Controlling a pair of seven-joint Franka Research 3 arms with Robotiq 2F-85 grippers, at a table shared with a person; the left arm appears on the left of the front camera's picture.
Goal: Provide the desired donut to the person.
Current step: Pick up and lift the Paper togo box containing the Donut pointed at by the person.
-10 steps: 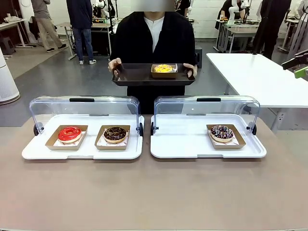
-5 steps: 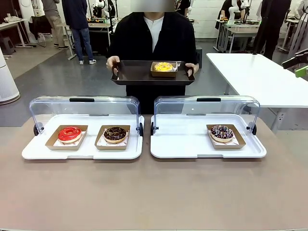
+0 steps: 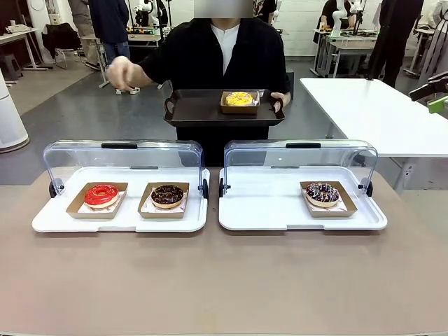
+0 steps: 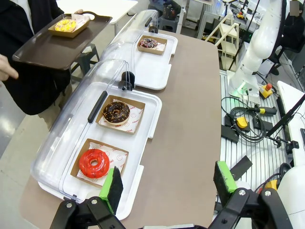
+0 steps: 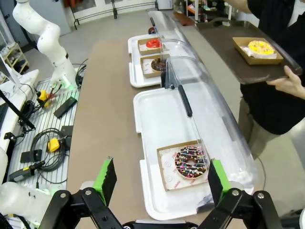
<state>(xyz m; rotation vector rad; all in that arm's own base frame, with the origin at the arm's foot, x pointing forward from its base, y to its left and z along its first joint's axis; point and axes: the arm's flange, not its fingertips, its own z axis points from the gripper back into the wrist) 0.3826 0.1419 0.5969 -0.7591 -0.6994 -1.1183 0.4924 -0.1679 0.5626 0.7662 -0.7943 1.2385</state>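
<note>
Left end effector point(image 4: 167, 180) and right end effector point(image 5: 161, 179) stand released, grasping nothing. At 12 o'clock beyond the brown surface point(image 3: 224, 280), you see the person in a black jacket point(image 3: 259, 56) holding a dark brown rectangular tray point(image 3: 199, 108) carrying a yellow-iced donut point(image 3: 239, 99).

The person's hand point(image 3: 120, 72) has left the tray point(image 3: 203, 112) and lifted sideways.

Both grippers up, jaws wide.
My left gripper point(image 4: 167, 180) and right gripper point(image 5: 161, 180) hang raised, pads apart, holding nothing.
</note>
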